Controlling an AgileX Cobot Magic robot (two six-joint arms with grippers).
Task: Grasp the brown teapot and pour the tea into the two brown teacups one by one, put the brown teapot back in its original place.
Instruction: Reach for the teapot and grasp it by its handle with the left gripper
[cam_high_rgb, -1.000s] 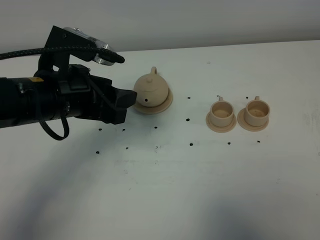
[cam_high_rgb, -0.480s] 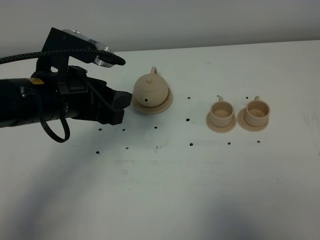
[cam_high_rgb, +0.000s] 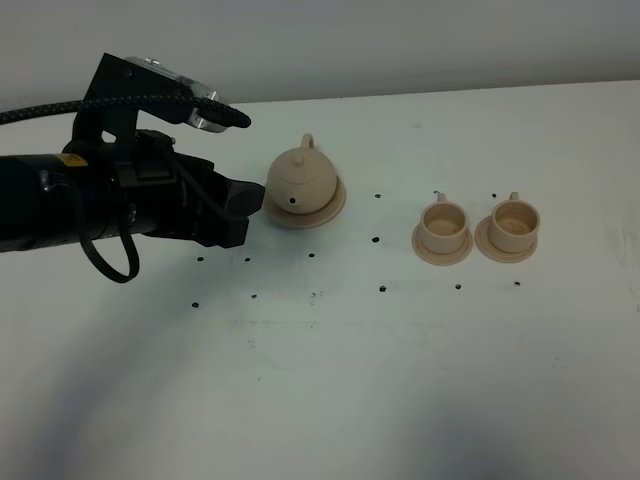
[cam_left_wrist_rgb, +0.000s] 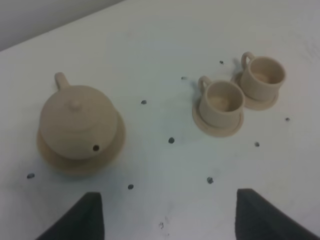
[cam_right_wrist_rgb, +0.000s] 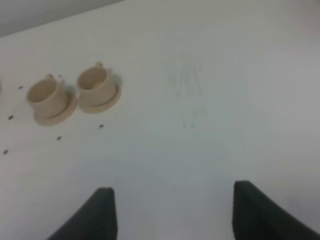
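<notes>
The round pale tan ceramic teapot (cam_high_rgb: 300, 178) sat on its wide flat tan saucer (cam_high_rgb: 336, 207) on the white counter (cam_high_rgb: 400, 380). Its loop handle (cam_high_rgb: 308, 141) was turned to the far side. The black left arm (cam_high_rgb: 120, 200) hovered low just beside it, jaws spread wide and holding nothing. The right jaws, seen only in their own wrist view, were likewise parted and empty. The two small tan cylindrical teacups (cam_high_rgb: 444, 222) stood on their saucers well apart from the pot, with no dark liquid showing.

This looked like the approach to the grasp. In the left wrist view the pot lay off to one side of the gap, so the jaws likely needed re-centring on the handle before closing. A firm hold and a level, straight lift would keep the lid seated.
</notes>
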